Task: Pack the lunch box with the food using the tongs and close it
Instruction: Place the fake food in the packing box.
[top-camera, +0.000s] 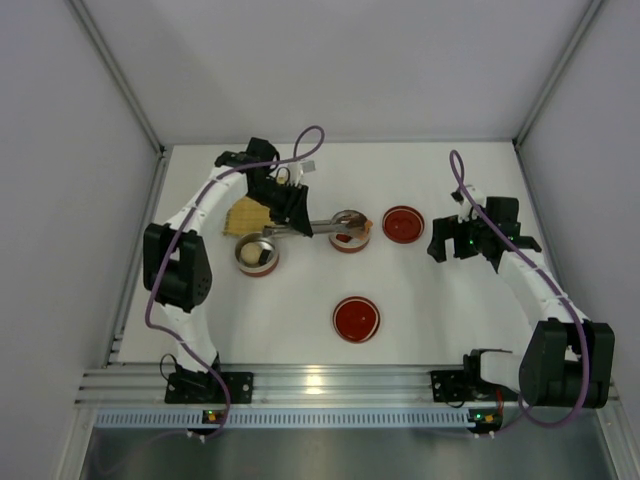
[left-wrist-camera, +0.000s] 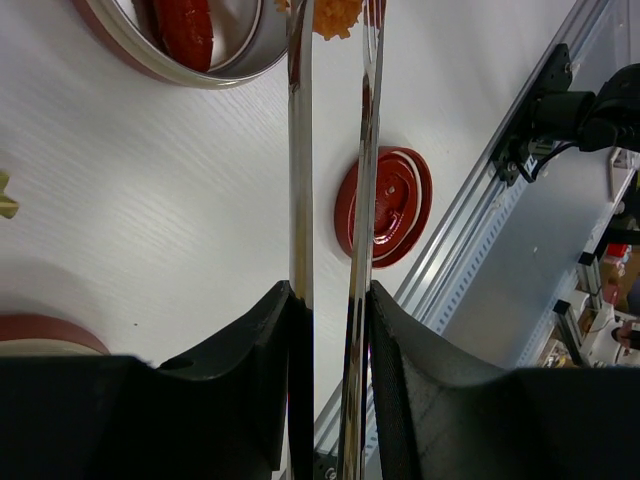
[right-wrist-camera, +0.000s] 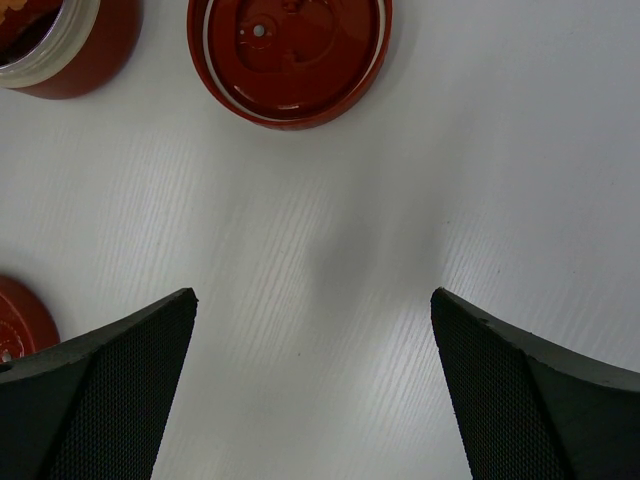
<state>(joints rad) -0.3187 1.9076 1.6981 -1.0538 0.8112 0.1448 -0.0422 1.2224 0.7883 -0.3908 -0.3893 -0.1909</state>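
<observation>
My left gripper (top-camera: 287, 212) (left-wrist-camera: 330, 290) is shut on the silvery tongs (top-camera: 322, 225) (left-wrist-camera: 300, 150), which reach right toward a round metal lunch box tier (top-camera: 350, 232) (left-wrist-camera: 215, 72). That tier holds a red piece of food (left-wrist-camera: 185, 25). An orange piece (left-wrist-camera: 335, 14) shows between the tong arms at the frame's top edge, and the tong tips are cut off there. A second tier (top-camera: 257, 255) holds a whitish ball (top-camera: 249, 254). My right gripper (top-camera: 438, 246) (right-wrist-camera: 312, 295) stands open over bare table, right of a red lid (top-camera: 403, 224) (right-wrist-camera: 290, 50).
Another red lid (top-camera: 356, 319) (left-wrist-camera: 385, 205) lies at the table's near middle. The yellow woven mat (top-camera: 246, 217) sits under my left wrist. White walls close the table at the back and sides. A metal rail (top-camera: 320, 385) runs along the near edge.
</observation>
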